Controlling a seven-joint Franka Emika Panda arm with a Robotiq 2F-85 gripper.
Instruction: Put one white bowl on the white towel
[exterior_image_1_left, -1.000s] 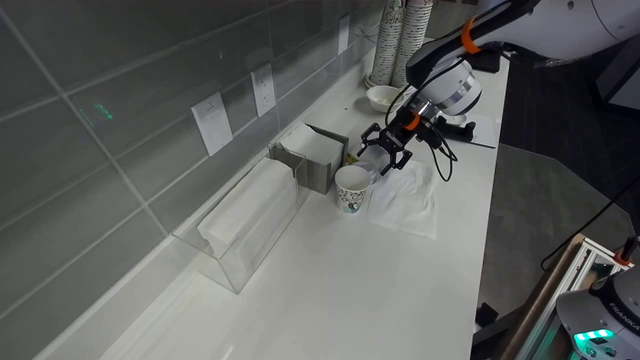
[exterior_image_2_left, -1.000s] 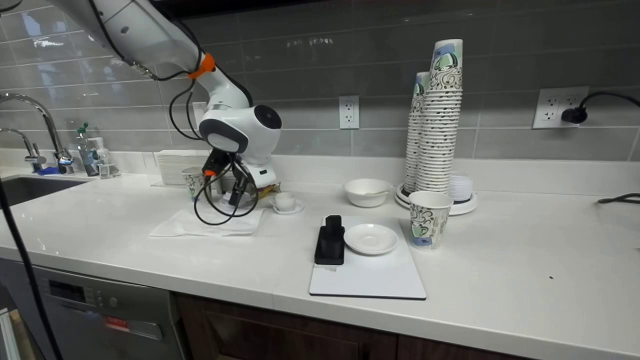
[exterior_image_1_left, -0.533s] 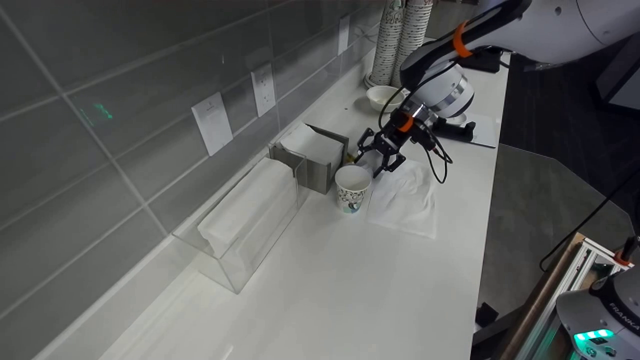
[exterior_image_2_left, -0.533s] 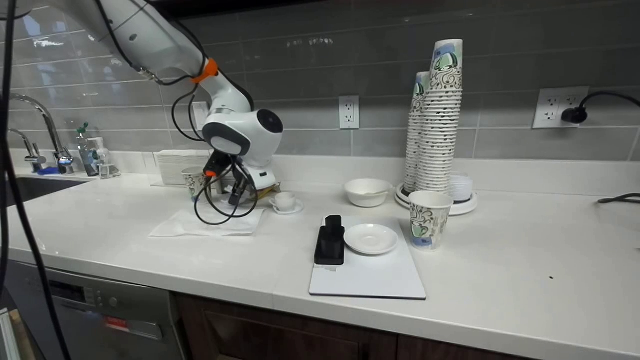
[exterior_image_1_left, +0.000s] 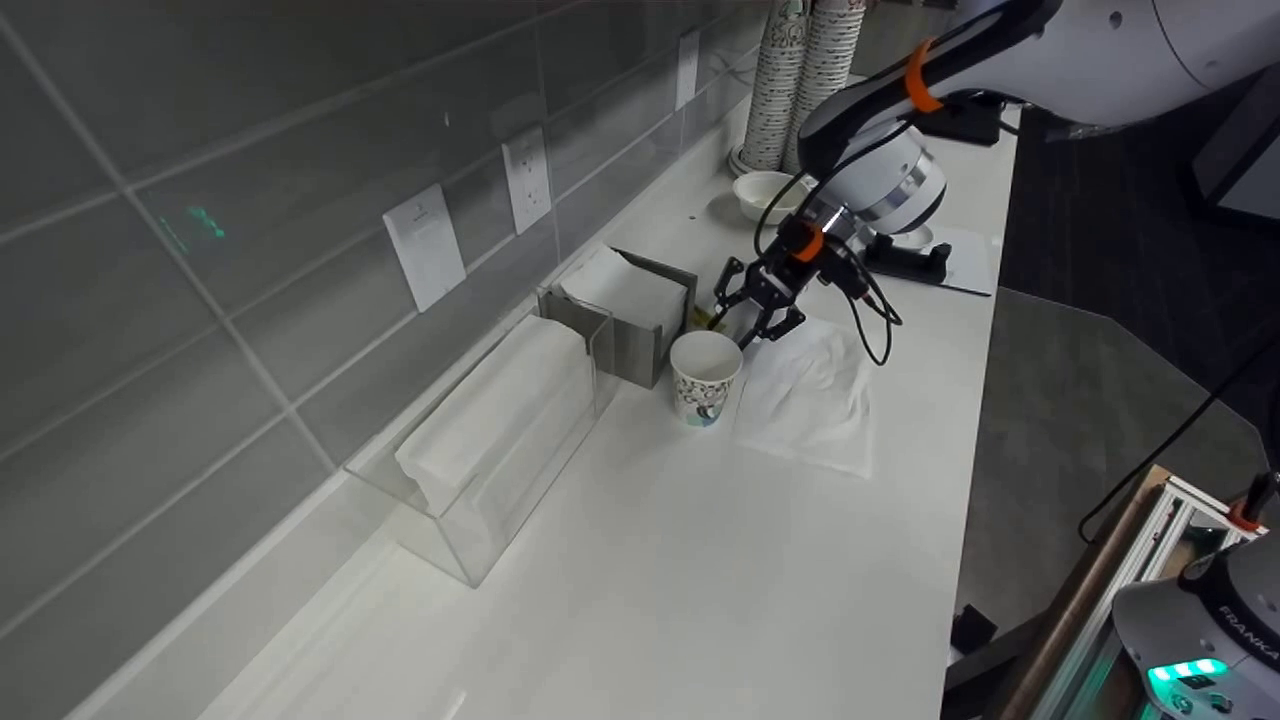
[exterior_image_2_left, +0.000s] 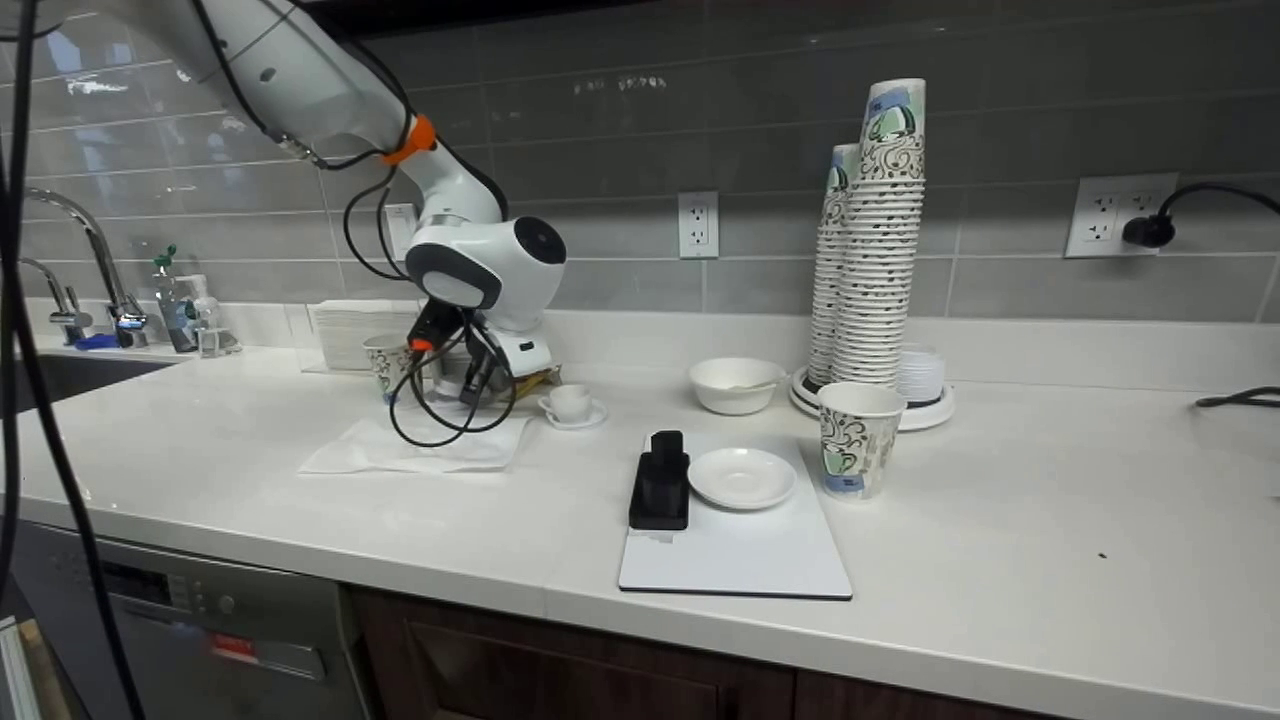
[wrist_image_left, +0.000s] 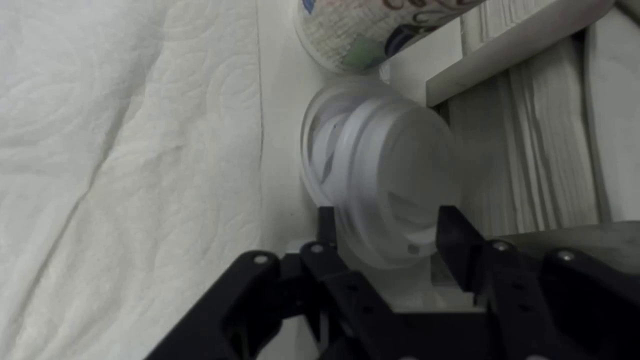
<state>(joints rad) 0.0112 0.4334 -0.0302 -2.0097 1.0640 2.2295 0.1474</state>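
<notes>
We take the white towel (exterior_image_1_left: 808, 405) as our mark. The white bowl (exterior_image_2_left: 722, 392): on the table (exterior_image_2_left: 450, 520), along the tiled wall (exterior_image_2_left: 600, 150) from the towel, past the teacup (exterior_image_2_left: 571, 403), apart from both; upright, not lifted. We judge it light and fairly stiff; foam, paper or ceramic we cannot tell. It may skid if nudged. Best hold, we think: its rim on the towel-facing side, one jaw inside, one out, squeezed gently in case the side gives. A thin pale thing (exterior_image_2_left: 758, 384) shows at the rim, perhaps a spoon; it could tip out.

The jaws are elsewhere: low on the towel's wall side, standing apart, with translucent plastic lids (wrist_image_left: 385, 170) between or just ahead of them. Contact unclear; we see nothing clamped. If the bowl is meant, we would lift away first. Tight quarters there: the wrist view gives only a strip of table between lids and towel, and the paper cup (exterior_image_1_left: 703, 385) and grey napkin box (exterior_image_1_left: 638, 352) crowd the same side of the towel.

Teacup and saucer (exterior_image_2_left: 594, 415) sit just beside the towel's bowl-ward end, likely under the carry; we would go over, high. Past the bowl from the towel, tall cup stacks (exterior_image_2_left: 880, 260) look easy to topple.
</notes>
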